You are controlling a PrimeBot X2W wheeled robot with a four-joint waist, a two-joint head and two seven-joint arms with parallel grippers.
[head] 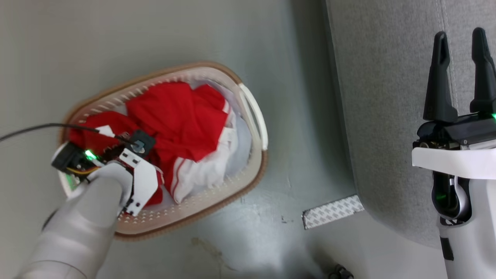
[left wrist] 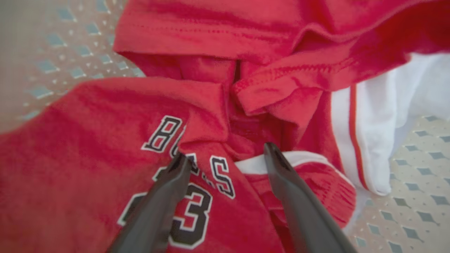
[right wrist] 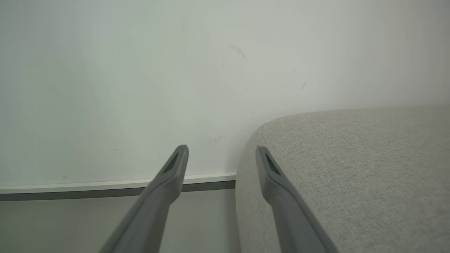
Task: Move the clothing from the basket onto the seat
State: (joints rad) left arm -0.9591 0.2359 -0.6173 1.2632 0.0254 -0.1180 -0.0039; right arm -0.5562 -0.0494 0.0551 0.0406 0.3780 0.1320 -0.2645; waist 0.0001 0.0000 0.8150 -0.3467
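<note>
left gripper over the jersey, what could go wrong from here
1. The open left gripper straddles one fold of the clothing; closing there may pinch a thin layer that slips.
2. The clothing lies bunched, with a white striped part spreading toward the basket wall; a lift could leave part trailing or tug the basket.
3. The seat stands beyond a strip of floor, so hanging cloth might drag.

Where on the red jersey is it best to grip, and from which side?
Probably the raised fold beside the lettering, from above: the red jersey lies crumpled in the basket, whose walls block the sides; the open left gripper straddles that fold.
</note>
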